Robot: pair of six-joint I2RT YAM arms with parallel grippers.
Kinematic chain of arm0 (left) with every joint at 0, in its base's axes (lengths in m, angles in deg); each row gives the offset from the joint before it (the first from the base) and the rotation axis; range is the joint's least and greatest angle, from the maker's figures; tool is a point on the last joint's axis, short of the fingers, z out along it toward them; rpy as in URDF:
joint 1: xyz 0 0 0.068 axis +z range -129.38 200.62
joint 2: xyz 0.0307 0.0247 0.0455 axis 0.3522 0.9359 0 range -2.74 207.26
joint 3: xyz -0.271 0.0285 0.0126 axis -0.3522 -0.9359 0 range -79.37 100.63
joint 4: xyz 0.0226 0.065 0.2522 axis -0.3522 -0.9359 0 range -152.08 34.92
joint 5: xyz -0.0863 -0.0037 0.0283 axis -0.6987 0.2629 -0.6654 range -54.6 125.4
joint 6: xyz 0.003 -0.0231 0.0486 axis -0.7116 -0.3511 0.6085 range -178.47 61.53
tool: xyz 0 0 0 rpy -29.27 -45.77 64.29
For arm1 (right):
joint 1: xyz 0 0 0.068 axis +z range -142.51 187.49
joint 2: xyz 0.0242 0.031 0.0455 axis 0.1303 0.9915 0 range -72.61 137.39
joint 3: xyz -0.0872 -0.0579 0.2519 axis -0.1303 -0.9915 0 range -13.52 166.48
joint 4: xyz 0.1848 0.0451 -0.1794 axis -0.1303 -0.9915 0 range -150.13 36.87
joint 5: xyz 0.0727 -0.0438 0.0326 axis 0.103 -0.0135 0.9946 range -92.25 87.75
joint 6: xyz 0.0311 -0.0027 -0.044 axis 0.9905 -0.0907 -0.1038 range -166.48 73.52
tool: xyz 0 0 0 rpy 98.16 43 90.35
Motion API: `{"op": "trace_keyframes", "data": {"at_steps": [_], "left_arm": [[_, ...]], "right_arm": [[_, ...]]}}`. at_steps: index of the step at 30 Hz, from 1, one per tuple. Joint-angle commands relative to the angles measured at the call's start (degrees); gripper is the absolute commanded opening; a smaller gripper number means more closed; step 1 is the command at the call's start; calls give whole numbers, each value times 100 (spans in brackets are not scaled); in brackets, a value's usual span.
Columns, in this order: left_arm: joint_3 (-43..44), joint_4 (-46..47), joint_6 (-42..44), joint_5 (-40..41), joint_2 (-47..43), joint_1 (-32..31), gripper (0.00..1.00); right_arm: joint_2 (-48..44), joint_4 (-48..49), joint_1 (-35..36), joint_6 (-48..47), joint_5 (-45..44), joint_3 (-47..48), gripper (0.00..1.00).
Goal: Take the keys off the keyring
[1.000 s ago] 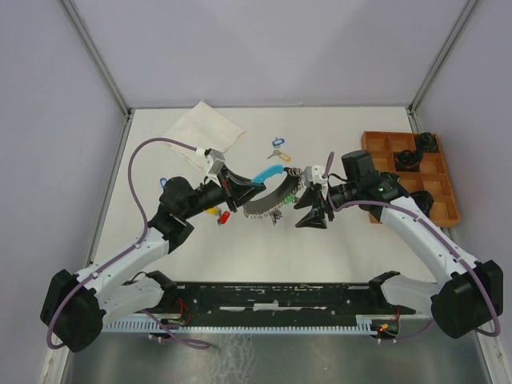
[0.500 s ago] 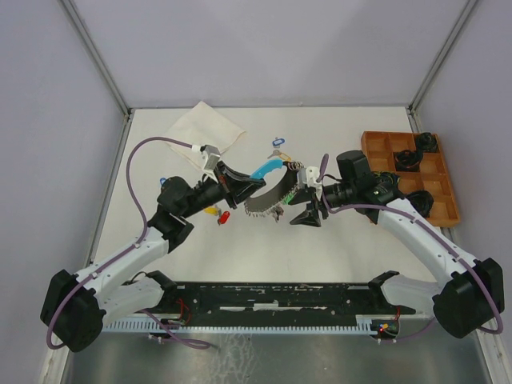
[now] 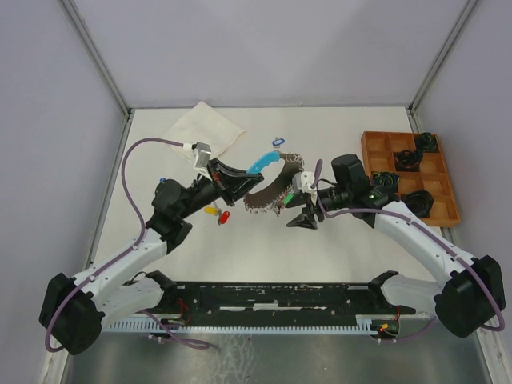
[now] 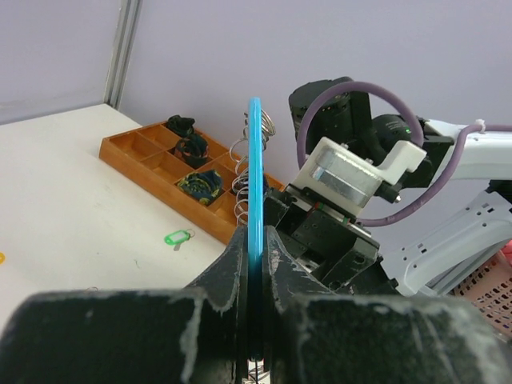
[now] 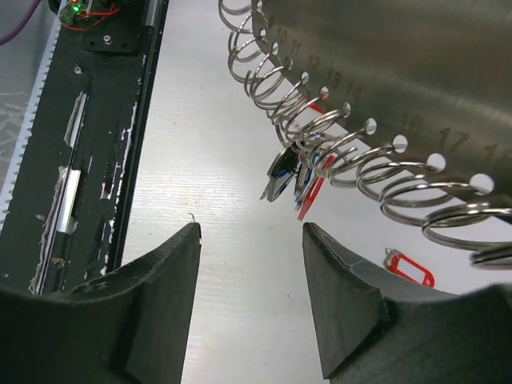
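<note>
The keyring (image 3: 270,190) is a curved, numbered metal strip (image 5: 400,72) carrying a row of wire rings (image 5: 320,128), joined to a light-blue band (image 3: 262,162). My left gripper (image 3: 242,179) is shut on that blue band (image 4: 254,184) and holds the loop above the table. A small bunch of keys (image 5: 292,172) with blue, red and dark tags hangs from the rings. My right gripper (image 5: 252,232) is open just below and short of that bunch, touching nothing; from above this gripper (image 3: 302,211) sits to the right of the loop.
Loose tagged keys lie on the table: red (image 3: 223,217), yellow (image 3: 211,210), blue (image 3: 278,142), green (image 4: 178,238). A wooden tray (image 3: 376,142) with dark items stands at the right. A white cloth (image 3: 204,128) lies at the back left.
My left arm has raised the keyring and carried it slightly back and left. The right gripper has followed to the left, staying open under the rings.
</note>
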Motion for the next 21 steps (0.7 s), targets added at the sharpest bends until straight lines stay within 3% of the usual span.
{"op": "trace_keyframes", "data": {"at_steps": [1,21], "left_arm": [[102,637,-342,77,-222,18,3],[-90,949,-629,44,-285,18,3]], "right_arm": [[-46,514,70,160,-219,-54,61],[-84,1306,122,1054,-449,-156,47]]}}
